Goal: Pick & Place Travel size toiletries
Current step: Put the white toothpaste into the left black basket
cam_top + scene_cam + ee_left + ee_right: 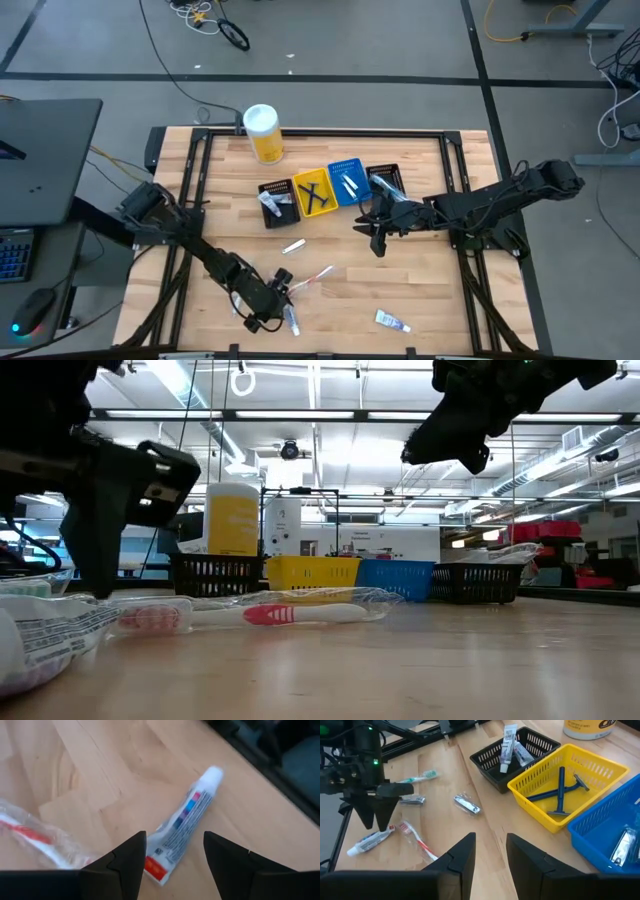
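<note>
A small white toothpaste tube (186, 822) with blue and red print lies flat on the wooden table near its front edge (291, 320). My left gripper (174, 851) is open and slants down over the tube's crimped end, one finger on either side; I see no touch. A wrapped red-and-white toothbrush (314, 280) lies just beyond it. A teal toothbrush (418, 778), a nail clipper (467, 804) and another tube (392, 320) also lie loose. My right gripper (377, 236) hangs open above the table near the bins, holding nothing.
A row of small bins stands mid-table: a black bin (277, 203) with tubes, a yellow bin (314, 192) with razors, a blue bin (347, 181) and a second black bin (387, 180). A yellow canister (262, 132) stands behind them. Bare wood lies between the two arms.
</note>
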`<state>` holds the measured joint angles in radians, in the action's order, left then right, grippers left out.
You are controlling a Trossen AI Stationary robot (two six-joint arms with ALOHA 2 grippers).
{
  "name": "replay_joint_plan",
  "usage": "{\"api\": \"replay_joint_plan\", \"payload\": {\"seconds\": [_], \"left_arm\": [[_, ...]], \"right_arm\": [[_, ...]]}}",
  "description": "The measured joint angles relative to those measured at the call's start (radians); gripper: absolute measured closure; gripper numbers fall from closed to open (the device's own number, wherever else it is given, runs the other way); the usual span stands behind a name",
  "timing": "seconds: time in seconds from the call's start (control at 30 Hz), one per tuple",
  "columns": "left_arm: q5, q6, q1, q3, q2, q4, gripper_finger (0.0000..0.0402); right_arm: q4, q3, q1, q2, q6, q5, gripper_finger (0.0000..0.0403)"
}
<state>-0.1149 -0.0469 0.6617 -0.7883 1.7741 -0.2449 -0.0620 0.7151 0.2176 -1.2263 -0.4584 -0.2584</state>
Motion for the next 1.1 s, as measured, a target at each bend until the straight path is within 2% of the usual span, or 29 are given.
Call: {"api": "replay_joint_plan", "payload": {"seconds": [0.3,0.67,1.1], "left_arm": [[0.007,0.060,-0.002,-0.003,0.084,-0.038,0.0196],[0.002,0.036,-0.003,-0.001,0.089,-0.078,0.0246],[-0.019,0.019,-0.003,0.001,0.088,-0.097,0.0251]], "right_arm": [[0.000,0.000,0.000,0.000,0.000,0.000,0.0284],[0.000,0.000,0.000,0.000,0.000,0.000,0.0284],[0.000,0.000,0.000,0.000,0.000,0.000,0.0284]]}}
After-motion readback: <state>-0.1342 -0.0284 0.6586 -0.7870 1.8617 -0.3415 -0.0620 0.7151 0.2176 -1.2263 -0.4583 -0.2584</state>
